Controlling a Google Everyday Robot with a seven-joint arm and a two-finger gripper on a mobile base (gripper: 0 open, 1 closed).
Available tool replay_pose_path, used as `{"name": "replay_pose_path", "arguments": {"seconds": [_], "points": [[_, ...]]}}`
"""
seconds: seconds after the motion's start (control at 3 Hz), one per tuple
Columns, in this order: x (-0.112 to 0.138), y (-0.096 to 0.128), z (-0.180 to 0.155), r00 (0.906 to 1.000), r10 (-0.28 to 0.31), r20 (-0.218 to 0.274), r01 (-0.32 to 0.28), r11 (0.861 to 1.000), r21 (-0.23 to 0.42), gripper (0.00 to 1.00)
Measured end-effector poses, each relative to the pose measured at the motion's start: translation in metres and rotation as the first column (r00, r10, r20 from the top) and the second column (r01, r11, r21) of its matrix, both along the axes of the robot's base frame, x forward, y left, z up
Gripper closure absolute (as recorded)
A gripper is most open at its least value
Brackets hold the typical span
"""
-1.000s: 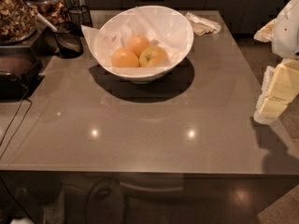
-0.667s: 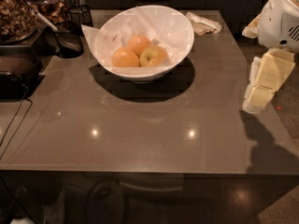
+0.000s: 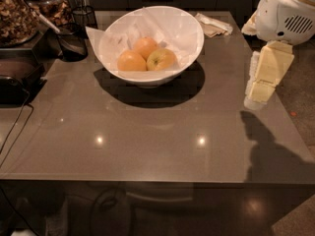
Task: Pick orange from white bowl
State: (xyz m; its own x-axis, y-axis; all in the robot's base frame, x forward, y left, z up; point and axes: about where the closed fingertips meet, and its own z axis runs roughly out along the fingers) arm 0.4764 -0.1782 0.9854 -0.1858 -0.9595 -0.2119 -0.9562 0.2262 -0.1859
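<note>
The white bowl [image 3: 189, 38] stands at the back middle of the grey table [image 3: 147, 136], lined with crinkled white paper. Inside lie two oranges, one at the front left [image 3: 131, 61] and one behind it [image 3: 146, 45], and a yellow-green apple [image 3: 161, 59] at the right. My gripper [image 3: 260, 90] is cream-coloured and points down over the table's right edge. It is well to the right of the bowl and a little nearer the front, holding nothing. The white arm housing [image 3: 285, 11] is above it.
A small dark wire basket [image 3: 73, 41] stands just left of the bowl. Jars of snacks [image 3: 19, 14] and a black tray [image 3: 15, 77] are at the far left, with a cable [image 3: 15, 127] hanging off the table. Paper packets [image 3: 214, 26] lie behind the bowl at the right.
My arm and gripper have moved left, from beside the table's right side to over its right edge, closer to the bowl. The bowl and fruit have not moved.
</note>
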Motion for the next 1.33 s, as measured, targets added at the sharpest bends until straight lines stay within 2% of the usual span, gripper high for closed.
{"name": "replay_pose_path", "arguments": {"seconds": [0.33, 0.67, 1.0, 1.33], "points": [[0.009, -0.001, -0.001, 0.9996, -0.028, 0.006, 0.028, 0.999, 0.028, 0.0], [0.034, 0.014, -0.001, 0.9977, -0.056, -0.038, 0.06, 0.993, 0.1, 0.0], [0.08, 0.042, 0.016, 0.9963, -0.072, -0.045, 0.079, 0.983, 0.167, 0.0], [0.107, 0.07, 0.033, 0.9992, -0.036, -0.017, 0.039, 0.975, 0.217, 0.0]]}}
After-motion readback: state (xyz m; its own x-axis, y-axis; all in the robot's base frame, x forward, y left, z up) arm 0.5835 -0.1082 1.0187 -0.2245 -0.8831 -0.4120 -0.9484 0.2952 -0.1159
